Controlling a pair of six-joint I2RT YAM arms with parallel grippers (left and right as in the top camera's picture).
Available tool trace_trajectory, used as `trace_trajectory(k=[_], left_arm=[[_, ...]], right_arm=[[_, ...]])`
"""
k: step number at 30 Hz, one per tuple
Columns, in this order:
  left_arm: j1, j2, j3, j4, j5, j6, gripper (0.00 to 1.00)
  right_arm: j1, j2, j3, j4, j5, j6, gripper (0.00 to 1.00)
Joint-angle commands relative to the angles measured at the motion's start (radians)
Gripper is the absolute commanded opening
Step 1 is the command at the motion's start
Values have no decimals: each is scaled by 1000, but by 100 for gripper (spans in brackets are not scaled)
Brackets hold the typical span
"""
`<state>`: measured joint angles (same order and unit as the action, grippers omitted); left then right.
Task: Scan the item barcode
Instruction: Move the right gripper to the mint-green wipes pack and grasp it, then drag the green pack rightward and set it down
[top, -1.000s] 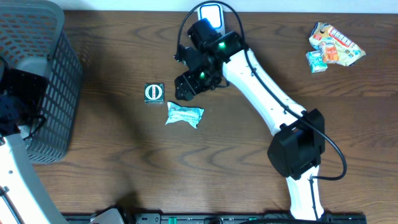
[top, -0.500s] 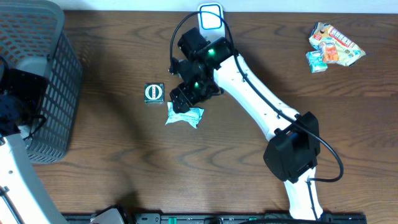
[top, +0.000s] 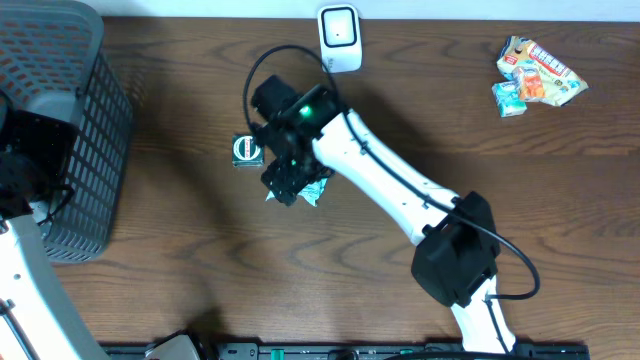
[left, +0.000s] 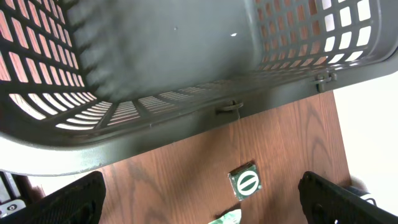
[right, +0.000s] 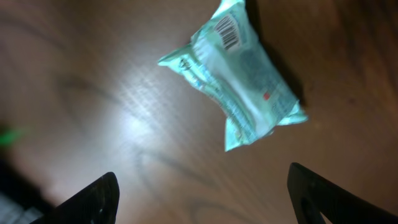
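Observation:
A crinkled teal packet (right: 239, 93) lies on the wooden table, its barcode (right: 229, 26) facing up at one end. My right gripper (right: 205, 199) hovers open just above it, with only bare wood between its fingers. From overhead the right gripper (top: 283, 185) covers most of the packet (top: 314, 191). The white scanner (top: 339, 27) stands at the table's back edge. By the basket, my left gripper (left: 202, 199) is wide open and holds nothing.
A small green square box (top: 247, 149) with a white round mark sits just left of the packet, also in the left wrist view (left: 245, 182). A dark mesh basket (top: 90, 130) fills the left side. Colourful snack packs (top: 535, 70) lie at the back right.
My right arm has swung from near the scanner leftward and toward the front, ending over the teal packet. The left arm has not moved.

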<state>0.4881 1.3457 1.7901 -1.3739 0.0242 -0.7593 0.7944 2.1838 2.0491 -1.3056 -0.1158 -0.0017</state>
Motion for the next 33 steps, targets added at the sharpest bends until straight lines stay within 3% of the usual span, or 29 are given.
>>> trace_trajectory(k=[1, 9, 19, 26, 28, 29, 33], left_arm=[[4, 0, 3, -2, -6, -2, 98], [4, 0, 3, -2, -6, -2, 97], [4, 0, 3, -2, -6, -2, 97], [4, 0, 3, -2, -6, -2, 98], [4, 0, 3, -2, -6, -2, 98], [4, 0, 3, -2, -6, -2, 98], [4, 0, 3, -2, -6, -2, 98]], right_arm=[[40, 12, -71, 48, 221, -18, 81], [85, 12, -262, 282, 458, -19, 90], [77, 12, -427, 575, 483, -67, 90], [76, 12, -472, 606, 467, -50, 50], [75, 11, -470, 595, 429, -49, 34], [73, 5, -462, 576, 396, -39, 21], [48, -31, -430, 519, 311, -12, 3]])
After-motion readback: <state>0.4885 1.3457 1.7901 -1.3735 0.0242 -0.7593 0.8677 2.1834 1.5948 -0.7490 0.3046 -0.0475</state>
